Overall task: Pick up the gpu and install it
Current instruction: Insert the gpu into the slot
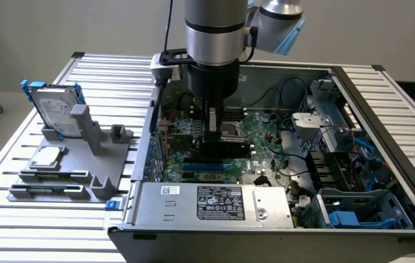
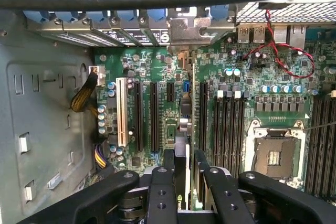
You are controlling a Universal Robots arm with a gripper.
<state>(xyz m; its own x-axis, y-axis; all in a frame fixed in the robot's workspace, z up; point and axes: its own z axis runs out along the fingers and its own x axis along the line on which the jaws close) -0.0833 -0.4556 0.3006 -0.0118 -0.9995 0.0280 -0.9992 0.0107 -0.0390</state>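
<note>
Gripper [image 2: 184, 182] pinching the gpu [image 2: 182, 148], clamped on both flat faces. Card stands on edge, with the green board and black cover seen end-on in the wrist view. Arm [image 1: 211, 33] reaches straight down into the open computer case [image 1: 382, 137], which lies on its side on the slatted table [image 1: 17, 219].

Gpu is low over the motherboard [image 1: 266, 129], in line with the expansion slots [image 2: 139, 114], far end toward the rear slot openings [image 2: 131, 30]. Cannot tell whether the card's lower edge touches a slot. Memory slots [image 2: 226, 124] and the processor socket [image 2: 273, 156] lie just beside the card. Power supply [image 1: 215, 203] sits at the near side of the case in the exterior view.

Outside the case, on the exterior view's left, a grey fixture [image 1: 91, 181] holds the hard drive [image 1: 54, 107] upright in its blue frame. Square processor chip [image 1: 47, 157] lies flat on the same fixture. Both are well apart from the gripper.
</note>
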